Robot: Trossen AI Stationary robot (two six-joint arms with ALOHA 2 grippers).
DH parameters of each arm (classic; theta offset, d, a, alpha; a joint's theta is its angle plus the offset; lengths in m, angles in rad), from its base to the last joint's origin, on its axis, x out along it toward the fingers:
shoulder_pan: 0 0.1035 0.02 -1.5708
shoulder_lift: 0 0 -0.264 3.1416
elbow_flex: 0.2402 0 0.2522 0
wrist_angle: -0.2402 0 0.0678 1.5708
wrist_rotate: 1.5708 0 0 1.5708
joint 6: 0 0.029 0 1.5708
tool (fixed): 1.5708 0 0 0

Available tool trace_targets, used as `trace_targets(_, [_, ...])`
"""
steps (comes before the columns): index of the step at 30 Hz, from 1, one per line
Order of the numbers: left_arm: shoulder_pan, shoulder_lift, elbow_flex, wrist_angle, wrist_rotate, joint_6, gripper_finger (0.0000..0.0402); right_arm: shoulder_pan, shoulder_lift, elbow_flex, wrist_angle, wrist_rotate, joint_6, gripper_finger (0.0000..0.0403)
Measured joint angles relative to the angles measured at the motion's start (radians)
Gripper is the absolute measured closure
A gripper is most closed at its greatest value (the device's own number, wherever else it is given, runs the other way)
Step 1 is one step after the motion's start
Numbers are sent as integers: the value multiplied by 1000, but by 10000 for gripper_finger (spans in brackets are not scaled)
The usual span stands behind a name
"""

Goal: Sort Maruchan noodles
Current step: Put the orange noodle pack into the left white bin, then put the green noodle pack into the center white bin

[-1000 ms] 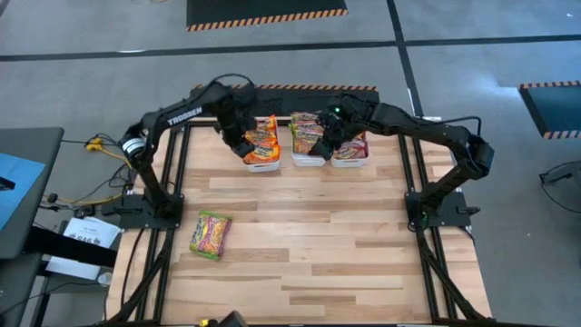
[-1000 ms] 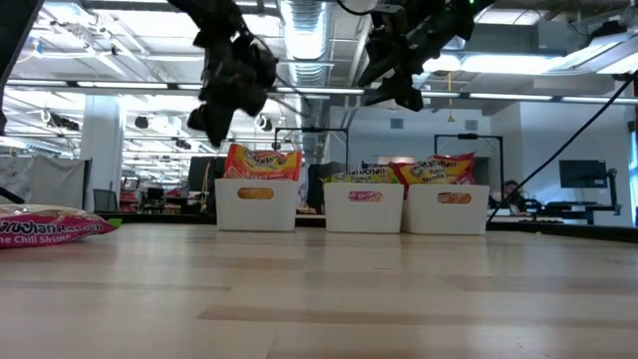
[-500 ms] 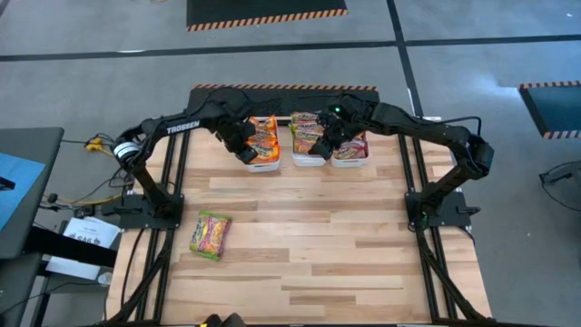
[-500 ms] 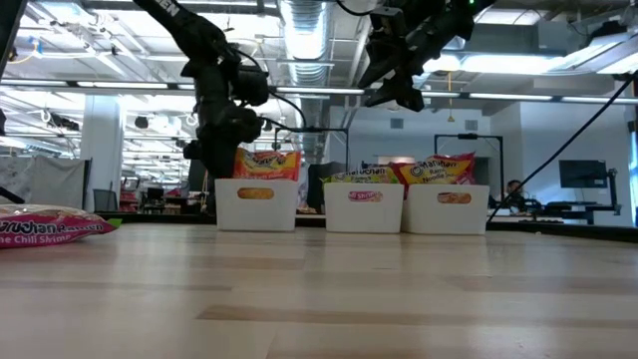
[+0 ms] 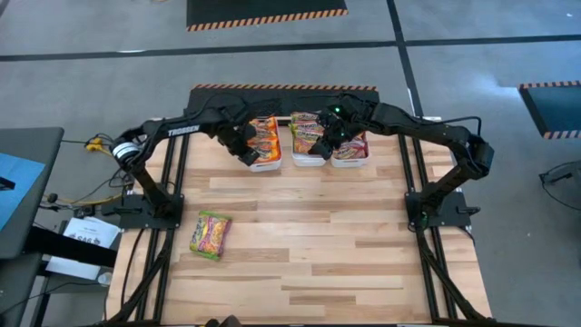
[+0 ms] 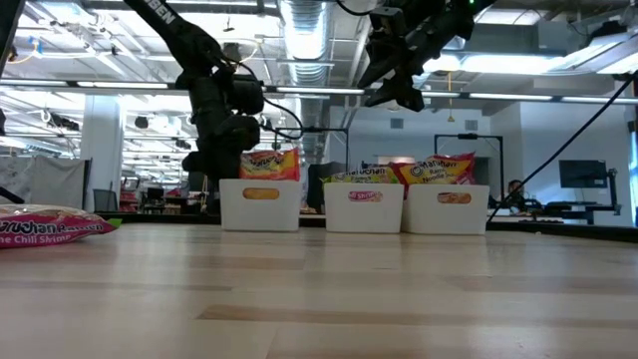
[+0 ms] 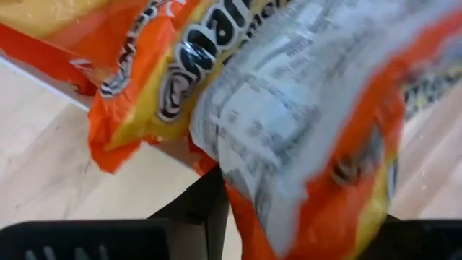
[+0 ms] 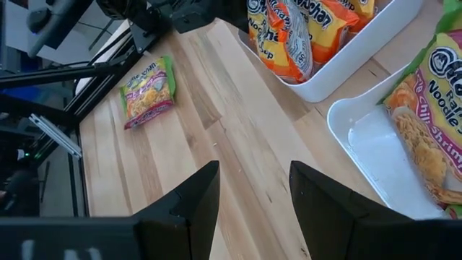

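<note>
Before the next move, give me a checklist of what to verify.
1. Right gripper open and empty, above the middle bin: ok.
2. Left gripper clear of the left bin: not ok, it is right at the orange packets.
3. Left gripper's fingers open: partly.
4. All packets binned: not ok, a green packet lies loose on the table.
5. Bins upright in a row: ok.

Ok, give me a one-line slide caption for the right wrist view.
Open right gripper above the table, near two white bins of Maruchan packets; one green packet lies loose.
</note>
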Motion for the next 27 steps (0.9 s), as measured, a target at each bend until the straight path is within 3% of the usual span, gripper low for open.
trace_targets(14, [7,-178,-1,-5,3,-7,288,3,0,0,0,23,0,210])
trace_targets(27, [7,-426,0,-20,20,-49,288,32,0,0,0,23,0,210])
